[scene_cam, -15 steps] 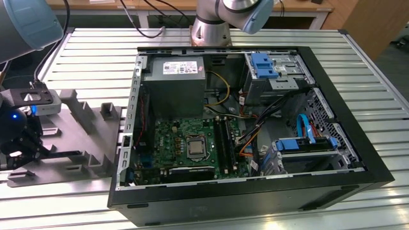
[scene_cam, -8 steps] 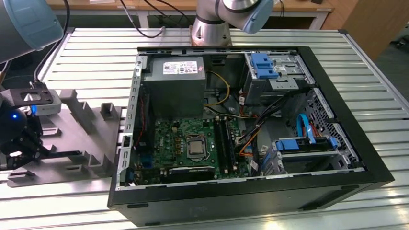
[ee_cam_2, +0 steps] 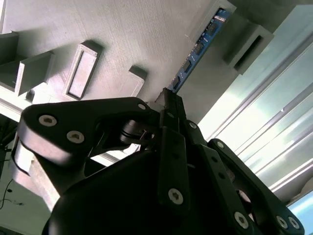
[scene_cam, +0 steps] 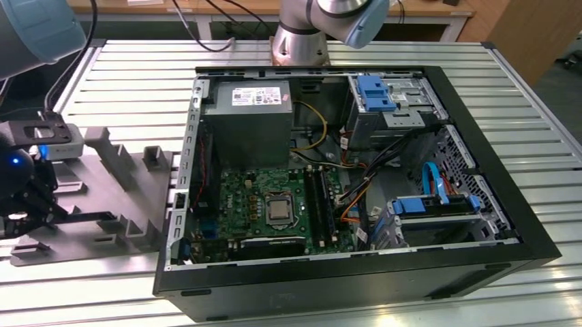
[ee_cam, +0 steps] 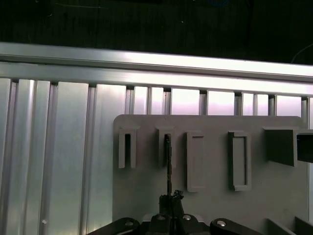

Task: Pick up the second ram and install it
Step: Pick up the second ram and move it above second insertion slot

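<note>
One gripper (scene_cam: 23, 204) hung at the exterior view's left, over the grey fixture plate (scene_cam: 118, 211). You saw its fingers (ee_cam_2: 171, 147) drawn narrow and pinched on the near end of the second ram (ee_cam_2: 198, 49). The stick sat edge-on over that plate, its far end at one of the raised slots. In both wrist views its long axis ran straight away from the fingertips. Well apart, toward the exterior view's right, lay the open computer case (scene_cam: 345, 279) with its green motherboard (scene_cam: 255, 197).
</note>
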Controlling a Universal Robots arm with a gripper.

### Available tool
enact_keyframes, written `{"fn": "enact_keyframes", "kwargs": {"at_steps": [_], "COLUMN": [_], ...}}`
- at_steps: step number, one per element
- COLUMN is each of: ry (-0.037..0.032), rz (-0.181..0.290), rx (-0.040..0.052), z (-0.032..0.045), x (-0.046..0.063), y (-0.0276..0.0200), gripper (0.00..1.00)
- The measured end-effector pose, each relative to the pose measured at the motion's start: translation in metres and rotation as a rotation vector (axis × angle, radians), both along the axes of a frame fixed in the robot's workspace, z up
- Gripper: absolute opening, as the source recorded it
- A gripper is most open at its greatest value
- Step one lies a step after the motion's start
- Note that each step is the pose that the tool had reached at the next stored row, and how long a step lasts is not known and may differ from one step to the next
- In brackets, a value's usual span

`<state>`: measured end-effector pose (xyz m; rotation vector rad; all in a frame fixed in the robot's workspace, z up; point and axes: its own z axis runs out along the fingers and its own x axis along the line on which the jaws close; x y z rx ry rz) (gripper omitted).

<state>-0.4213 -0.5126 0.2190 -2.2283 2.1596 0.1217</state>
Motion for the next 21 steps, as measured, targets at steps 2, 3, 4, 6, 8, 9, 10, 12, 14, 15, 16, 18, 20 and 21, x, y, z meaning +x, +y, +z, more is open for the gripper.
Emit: {"fn": "enact_keyframes", "kwargs": {"at_steps": [2,3,4,6,8,9,10,12,14,15,16,18,20,21], "ry": [0.0,0.0,0.0001,0.0,0.0001,0.0001,0.0,0.0,0.0001,0.0,0.0,0.0,0.0,0.0], "rz": [0.0,0.0,0.0,0.0,0.0,0.0,0.0,0.0,0.0,0.0,0.0,0.0,0.0,0.0], "rx": [0.0,-0.0001,-0.0001,0.0,-0.0001,0.0,0.0,0.0,-0.0001,0.0,0.0,-0.0001,0.0,0.0], "z": [0.0047,0.0072,0.0096,0.015,0.0206,0.0234,0.0261,0.0322,0.038,0.0412,0.0443,0.0509,0.0571,0.06], "x": [0.0,0.0,0.0,0.0,0.0,0.0,0.0,0.0,0.0,0.0,0.0,0.0,0.0,0.0], "y": [0.0,0.0,0.0,0.0,0.0,0.0,0.0,0.0,0.0,0.0,0.0,0.0,0.0,0.0], "gripper": [0.11,0.11,0.11,0.11,0.11,0.11,0.11,0.11,0.11,0.11,0.11,0.11,0.11,0.11]}}
